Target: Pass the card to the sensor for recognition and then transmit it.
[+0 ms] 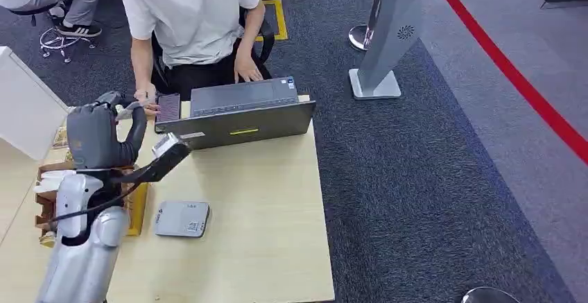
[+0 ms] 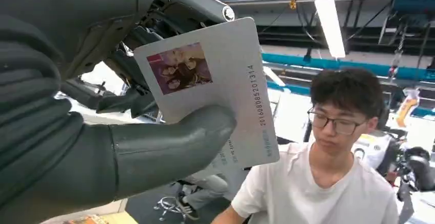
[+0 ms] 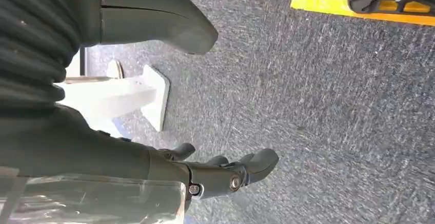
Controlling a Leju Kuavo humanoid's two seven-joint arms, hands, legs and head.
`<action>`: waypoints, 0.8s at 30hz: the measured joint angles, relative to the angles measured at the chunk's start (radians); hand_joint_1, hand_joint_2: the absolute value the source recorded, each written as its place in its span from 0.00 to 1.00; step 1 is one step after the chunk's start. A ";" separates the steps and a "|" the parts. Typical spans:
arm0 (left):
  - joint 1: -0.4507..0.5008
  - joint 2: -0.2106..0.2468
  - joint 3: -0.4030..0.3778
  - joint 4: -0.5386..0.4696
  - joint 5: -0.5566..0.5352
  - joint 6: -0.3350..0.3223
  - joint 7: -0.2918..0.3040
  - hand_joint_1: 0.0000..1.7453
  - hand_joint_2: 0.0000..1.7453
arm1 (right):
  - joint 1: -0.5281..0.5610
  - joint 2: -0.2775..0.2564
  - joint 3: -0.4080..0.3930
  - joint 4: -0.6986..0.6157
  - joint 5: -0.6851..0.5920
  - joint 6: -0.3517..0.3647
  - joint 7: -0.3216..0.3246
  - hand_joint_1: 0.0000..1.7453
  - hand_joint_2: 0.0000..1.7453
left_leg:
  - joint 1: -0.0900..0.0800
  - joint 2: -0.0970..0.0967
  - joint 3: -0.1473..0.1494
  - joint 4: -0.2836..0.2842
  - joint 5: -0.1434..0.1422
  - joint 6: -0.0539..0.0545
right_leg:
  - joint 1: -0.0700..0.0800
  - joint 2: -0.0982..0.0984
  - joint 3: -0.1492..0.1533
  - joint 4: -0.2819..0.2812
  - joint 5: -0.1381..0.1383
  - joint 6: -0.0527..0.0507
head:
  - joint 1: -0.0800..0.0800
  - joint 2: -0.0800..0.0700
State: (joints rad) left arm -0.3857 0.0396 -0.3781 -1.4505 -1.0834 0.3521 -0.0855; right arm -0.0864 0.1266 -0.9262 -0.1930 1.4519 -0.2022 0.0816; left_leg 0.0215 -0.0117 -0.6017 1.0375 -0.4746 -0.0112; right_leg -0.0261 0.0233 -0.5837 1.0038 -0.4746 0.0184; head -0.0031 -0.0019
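Observation:
My left hand (image 1: 104,134) is raised over the left side of the wooden table (image 1: 263,234). In the left wrist view it pinches a white card (image 2: 220,80) with a small photo and printed numbers between the thumb (image 2: 169,147) and the fingers behind it. The card faces a person in a white T-shirt (image 2: 328,183) seated across the table. The grey flat sensor box (image 1: 182,219) lies on the table, nearer to me than the hand and to its right. My right hand (image 3: 225,175) hangs over the grey carpet, fingers apart and holding nothing.
An open dark laptop (image 1: 243,112) and a dark phone (image 1: 167,107) lie at the table's far edge, where the person's hand (image 1: 145,98) rests close to my left hand. A cardboard box (image 1: 48,195) sits at the left. A grey floor stand (image 1: 388,39) is on the carpet to the right.

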 joint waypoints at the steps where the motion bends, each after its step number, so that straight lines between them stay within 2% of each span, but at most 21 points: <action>1: 0.031 0.005 -0.005 -0.029 -0.009 0.010 -0.006 1.00 1.00 | 0.001 0.000 -0.002 0.000 -0.005 -0.002 0.000 0.00 1.00 | 0.000 0.000 0.000 0.000 0.000 0.000 | 0.000 0.000 0.000 0.000 0.000 0.000 | 0.000 0.000; 8: 0.196 0.030 -0.040 -0.176 -0.047 0.058 -0.041 1.00 1.00 | 0.003 0.000 -0.020 0.000 -0.028 -0.012 0.009 0.00 1.00 | 0.000 0.000 0.001 0.000 -0.001 -0.001 | 0.000 0.000 0.001 0.000 0.000 0.000 | -0.001 0.000; 12: 0.280 0.040 -0.053 -0.219 -0.048 0.074 -0.047 1.00 1.00 | 0.004 0.000 -0.028 0.000 -0.034 -0.014 0.010 0.00 1.00 | 0.000 0.000 0.001 0.000 -0.001 0.000 | 0.000 0.000 0.001 0.000 -0.001 0.001 | 0.001 0.000; 24: 0.331 0.049 -0.054 -0.258 -0.047 0.076 -0.053 1.00 1.00 | 0.004 0.000 -0.033 0.000 -0.033 -0.014 0.010 0.00 1.00 | 0.000 0.000 0.001 0.000 -0.001 0.000 | 0.000 -0.001 0.001 0.000 -0.001 0.001 | 0.002 0.000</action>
State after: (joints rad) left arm -0.0546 0.0889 -0.4318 -1.7086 -1.1303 0.4276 -0.1381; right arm -0.0825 0.1266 -0.9590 -0.1934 1.4187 -0.2167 0.0916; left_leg 0.0216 -0.0119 -0.6010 1.0372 -0.4760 -0.0114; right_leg -0.0262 0.0227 -0.5829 1.0036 -0.4759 0.0197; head -0.0015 -0.0019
